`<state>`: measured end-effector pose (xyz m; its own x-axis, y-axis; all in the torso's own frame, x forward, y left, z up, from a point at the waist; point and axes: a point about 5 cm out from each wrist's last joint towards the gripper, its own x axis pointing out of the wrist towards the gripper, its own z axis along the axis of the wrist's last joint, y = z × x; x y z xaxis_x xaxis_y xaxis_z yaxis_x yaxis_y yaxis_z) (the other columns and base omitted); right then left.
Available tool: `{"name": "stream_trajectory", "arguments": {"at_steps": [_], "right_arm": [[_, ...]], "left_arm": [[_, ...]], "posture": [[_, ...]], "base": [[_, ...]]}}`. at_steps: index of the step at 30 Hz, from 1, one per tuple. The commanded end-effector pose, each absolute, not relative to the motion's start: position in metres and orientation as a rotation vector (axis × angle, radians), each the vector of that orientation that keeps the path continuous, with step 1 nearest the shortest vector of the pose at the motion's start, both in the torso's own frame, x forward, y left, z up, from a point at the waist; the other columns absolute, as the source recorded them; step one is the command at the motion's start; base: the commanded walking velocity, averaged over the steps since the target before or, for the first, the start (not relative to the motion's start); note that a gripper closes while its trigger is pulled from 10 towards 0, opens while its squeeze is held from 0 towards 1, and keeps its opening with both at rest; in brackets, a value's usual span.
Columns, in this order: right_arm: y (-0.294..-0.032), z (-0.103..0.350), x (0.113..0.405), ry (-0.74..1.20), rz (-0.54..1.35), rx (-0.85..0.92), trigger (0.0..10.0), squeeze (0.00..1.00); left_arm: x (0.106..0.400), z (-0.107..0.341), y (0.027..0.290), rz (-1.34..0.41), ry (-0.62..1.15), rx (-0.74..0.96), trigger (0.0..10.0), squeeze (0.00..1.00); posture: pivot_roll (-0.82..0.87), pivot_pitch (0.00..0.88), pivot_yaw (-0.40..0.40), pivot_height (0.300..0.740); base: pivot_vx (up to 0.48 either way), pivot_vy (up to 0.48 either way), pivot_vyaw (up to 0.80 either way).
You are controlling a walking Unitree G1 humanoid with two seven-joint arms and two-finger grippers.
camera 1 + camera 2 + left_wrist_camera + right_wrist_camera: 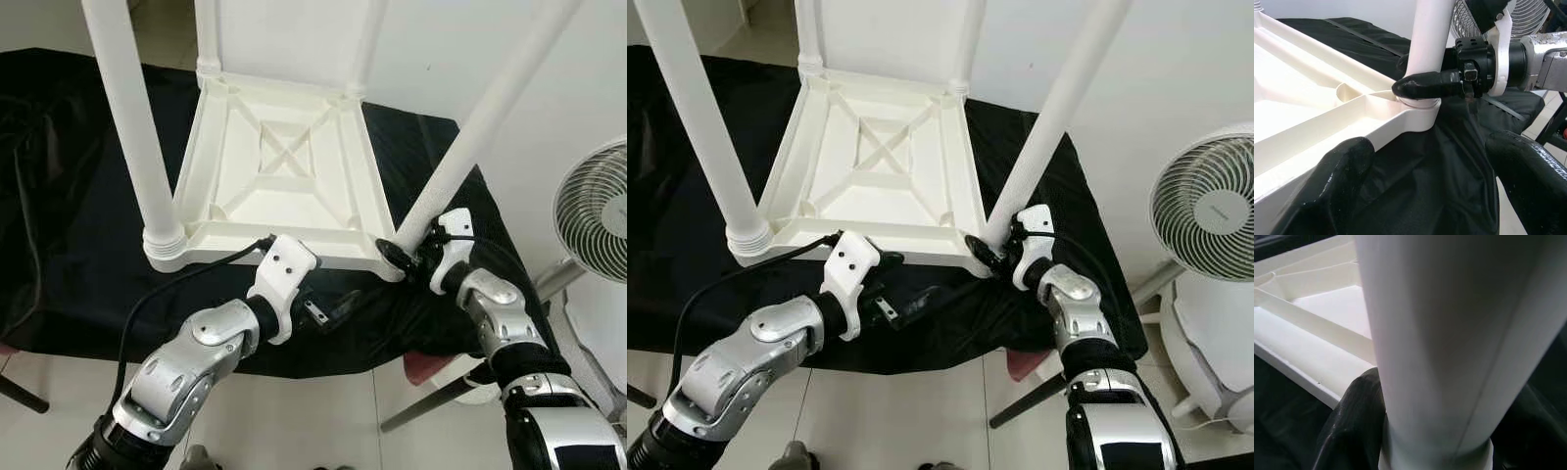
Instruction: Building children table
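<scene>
A white plastic children's table (284,166) lies upside down on a black cloth, with its legs pointing up. My right gripper (397,253) is shut on the near right leg (480,127) just above its socket. One black finger (1425,84) presses the leg's base, and the leg (1449,333) leans out to the right. My left gripper (1430,166) is open at the table's near rim. One of its fingers (1337,176) lies against the rim and the other hangs over the cloth. The near left leg (132,127) stands seated in its corner.
The black cloth (78,196) covers the support under the table. A white standing fan (598,211) is close on the right. Grey metal legs (431,397) angle down to the tiled floor at the lower right. A white wall stands behind.
</scene>
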<state>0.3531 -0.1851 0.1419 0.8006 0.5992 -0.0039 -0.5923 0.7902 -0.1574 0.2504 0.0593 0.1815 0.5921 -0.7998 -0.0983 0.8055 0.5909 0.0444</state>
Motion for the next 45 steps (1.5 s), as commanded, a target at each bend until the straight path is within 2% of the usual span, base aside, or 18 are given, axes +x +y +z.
{"name": "stream_trajectory", "arguments": {"at_steps": [1,6,13,17,19,20,25,33,34,35,36,37,38,39,45], "right_arm": [[-0.184,0.134,0.349,-0.036,0.667,-0.142,0.0,0.00],[-0.182,0.138,0.341,-0.096,0.632,-0.074,0.0,0.00],[-0.171,0.140,0.334,-0.104,0.477,-0.018,0.0,0.00],[-0.157,0.138,0.330,-0.111,0.332,0.030,0.0,0.00],[-0.149,0.134,0.327,-0.076,0.153,0.063,0.0,0.00],[-0.149,0.134,0.327,-0.076,0.153,0.063,0.0,0.00],[-0.137,0.128,0.321,0.007,-0.122,0.077,0.0,0.00],[-0.131,0.128,0.320,0.025,-0.104,0.059,0.0,0.00],[-0.133,0.128,0.321,0.027,-0.106,0.058,4.2,0.00],[-0.133,0.128,0.321,0.027,-0.106,0.058,4.2,0.00],[-0.136,0.128,0.322,0.024,-0.107,0.056,10.0,0.00],[-0.138,0.130,0.322,0.012,-0.104,0.061,10.0,0.44],[-0.139,0.132,0.322,0.003,-0.102,0.065,10.0,0.44],[-0.142,0.135,0.323,-0.011,-0.091,0.081,10.0,1.00],[-0.153,0.143,0.328,-0.044,0.010,0.077,10.0,1.00]], "left_arm": [[0.246,0.180,0.056,-0.989,0.085,0.084,10.0,0.00],[0.246,0.179,0.056,-0.989,0.087,0.079,10.0,0.00],[0.245,0.178,0.055,-0.993,0.087,0.072,10.0,0.00],[0.246,0.178,0.052,-0.996,0.086,0.068,10.0,0.00],[0.246,0.178,0.052,-1.000,0.085,0.067,10.0,0.00],[0.246,0.178,0.052,-1.000,0.085,0.067,10.0,0.00],[0.247,0.178,0.050,-1.000,0.081,0.066,10.0,0.00],[0.247,0.177,0.050,-0.998,0.079,0.065,10.0,0.00],[0.247,0.177,0.050,-0.995,0.077,0.064,10.0,0.00],[0.247,0.177,0.050,-0.995,0.077,0.064,10.0,0.00],[0.247,0.177,0.050,-0.990,0.077,0.065,10.0,0.00],[0.247,0.177,0.051,-0.987,0.076,0.065,10.0,0.00],[0.246,0.177,0.051,-0.986,0.076,0.065,10.0,0.00],[0.246,0.177,0.051,-0.983,0.076,0.065,10.0,0.00],[0.246,0.177,0.052,-0.977,0.075,0.068,10.0,0.00]], "posture": [[0.12,0.116,-0.107,0.740],[0.11,0.118,-0.112,0.740],[0.10,0.121,-0.118,0.740],[0.09,0.122,-0.119,0.740],[0.08,0.119,-0.121,0.740],[0.08,0.119,-0.121,0.740],[0.08,0.112,-0.131,0.740],[0.09,0.103,-0.144,0.740],[0.09,0.103,-0.144,0.740],[0.09,0.103,-0.144,0.740],[0.10,0.101,-0.149,0.740],[0.10,0.101,-0.149,0.740],[0.10,0.101,-0.149,0.740],[0.11,0.098,-0.152,0.740],[0.11,0.096,-0.152,0.740]], "base": [[0.000,0.000,0.00],[0.000,0.000,0.00],[0.000,0.000,0.00],[0.000,0.000,0.00],[0.000,0.000,0.00],[0.000,0.000,0.00],[0.000,0.000,0.00],[0.000,0.000,0.00],[0.000,0.000,0.00],[0.000,0.000,0.00],[0.000,0.000,0.00],[0.000,0.000,0.00],[0.000,0.000,0.00],[0.000,0.000,0.00],[0.000,0.000,0.00]]}}
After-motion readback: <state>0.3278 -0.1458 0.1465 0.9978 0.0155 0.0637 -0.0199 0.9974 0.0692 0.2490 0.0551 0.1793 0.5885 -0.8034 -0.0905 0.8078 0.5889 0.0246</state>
